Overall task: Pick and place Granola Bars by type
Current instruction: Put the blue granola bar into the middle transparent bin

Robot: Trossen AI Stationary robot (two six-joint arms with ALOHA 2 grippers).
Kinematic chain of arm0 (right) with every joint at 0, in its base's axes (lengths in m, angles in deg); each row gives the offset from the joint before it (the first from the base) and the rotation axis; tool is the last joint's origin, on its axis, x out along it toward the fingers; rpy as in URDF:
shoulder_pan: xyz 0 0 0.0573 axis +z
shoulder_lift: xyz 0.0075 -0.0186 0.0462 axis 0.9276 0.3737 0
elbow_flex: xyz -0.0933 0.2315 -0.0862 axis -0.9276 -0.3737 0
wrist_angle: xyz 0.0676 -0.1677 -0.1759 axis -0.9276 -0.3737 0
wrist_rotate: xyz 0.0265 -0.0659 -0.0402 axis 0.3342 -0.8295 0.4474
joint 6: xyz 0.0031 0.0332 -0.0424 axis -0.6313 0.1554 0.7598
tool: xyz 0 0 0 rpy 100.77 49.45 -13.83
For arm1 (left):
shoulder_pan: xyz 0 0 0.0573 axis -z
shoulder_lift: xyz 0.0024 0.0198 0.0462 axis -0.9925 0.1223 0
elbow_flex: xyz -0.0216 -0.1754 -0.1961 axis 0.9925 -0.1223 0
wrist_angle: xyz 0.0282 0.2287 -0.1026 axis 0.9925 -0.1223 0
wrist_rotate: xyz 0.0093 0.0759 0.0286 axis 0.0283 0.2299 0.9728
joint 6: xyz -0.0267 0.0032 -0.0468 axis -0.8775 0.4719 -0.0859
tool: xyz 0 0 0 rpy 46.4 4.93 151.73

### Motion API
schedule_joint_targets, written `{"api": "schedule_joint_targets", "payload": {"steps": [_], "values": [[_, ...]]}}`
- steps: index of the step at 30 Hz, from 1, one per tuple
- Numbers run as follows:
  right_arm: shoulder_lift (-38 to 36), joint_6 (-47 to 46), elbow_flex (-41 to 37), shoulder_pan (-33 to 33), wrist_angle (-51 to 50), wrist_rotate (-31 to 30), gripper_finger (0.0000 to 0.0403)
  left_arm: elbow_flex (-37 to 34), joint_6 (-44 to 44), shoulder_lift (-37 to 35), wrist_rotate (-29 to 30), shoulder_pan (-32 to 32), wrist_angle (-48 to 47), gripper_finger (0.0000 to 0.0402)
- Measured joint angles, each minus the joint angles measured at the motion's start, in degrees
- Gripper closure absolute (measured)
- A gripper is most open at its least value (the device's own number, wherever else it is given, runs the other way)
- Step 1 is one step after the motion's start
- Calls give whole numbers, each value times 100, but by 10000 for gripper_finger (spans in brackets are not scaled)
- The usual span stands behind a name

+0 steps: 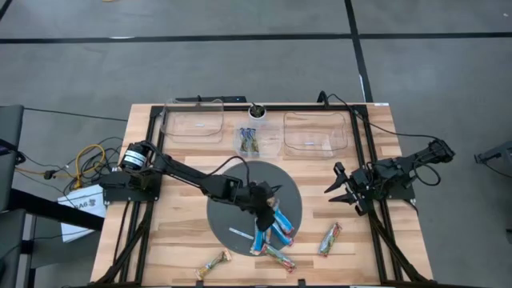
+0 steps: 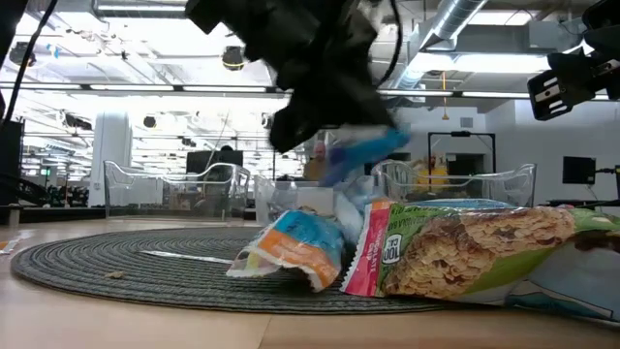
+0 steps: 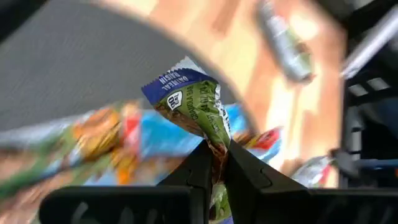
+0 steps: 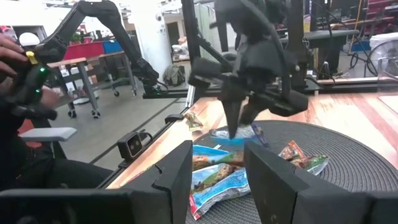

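A wooden counter [image 1: 160, 248] stands on a grey floor, with a round dark mat [image 1: 228, 212] near its middle.

Nearest the front edge, one bar in a green and tan wrapper [image 1: 213, 263] lies on the bare wood left of the mat, its long axis slanting from front-left to back-right. A second bar on the wood [image 1: 330, 238] lies right of the mat, tilted nearly front to back.

On the front right part of the mat sits a loose pile of bars [image 1: 276, 240], bright blue ones and green-tan-orange ones overlapping, most of them with their long axes running roughly front to back or on a slant. A thin white strip [image 1: 240, 234] lies on the mat just left of the pile.

The left gripper [image 1: 264, 210] is over the pile, its jaws clamped around the middle of a green bar [image 3: 196, 106]. In the left wrist view this bar stands up out of the jaws, its long axis in line with them and its crimped blue-edged end pointing away from the wrist.

The right gripper [image 1: 342, 188] waits over the right side of the counter, well apart from the pile, jaws apart and holding nothing.

At the far edge are two clear bins, one left [image 1: 192, 122] and one right [image 1: 316, 132], with a small clear tub [image 1: 248, 141] between them.
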State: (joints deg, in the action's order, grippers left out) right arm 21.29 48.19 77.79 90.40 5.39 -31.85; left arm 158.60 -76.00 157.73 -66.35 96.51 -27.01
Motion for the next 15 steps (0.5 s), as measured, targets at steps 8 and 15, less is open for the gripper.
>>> {"api": "schedule_joint_targets", "payload": {"steps": [8, 15], "values": [[0, 0, 0, 1, 4, -1, 266, 2, 935, -2, 144, -149, 1653, 376], [0, 0, 0, 1, 4, -2, 264, 2, 1677, -2, 225, -314, 2724, 376]]}}
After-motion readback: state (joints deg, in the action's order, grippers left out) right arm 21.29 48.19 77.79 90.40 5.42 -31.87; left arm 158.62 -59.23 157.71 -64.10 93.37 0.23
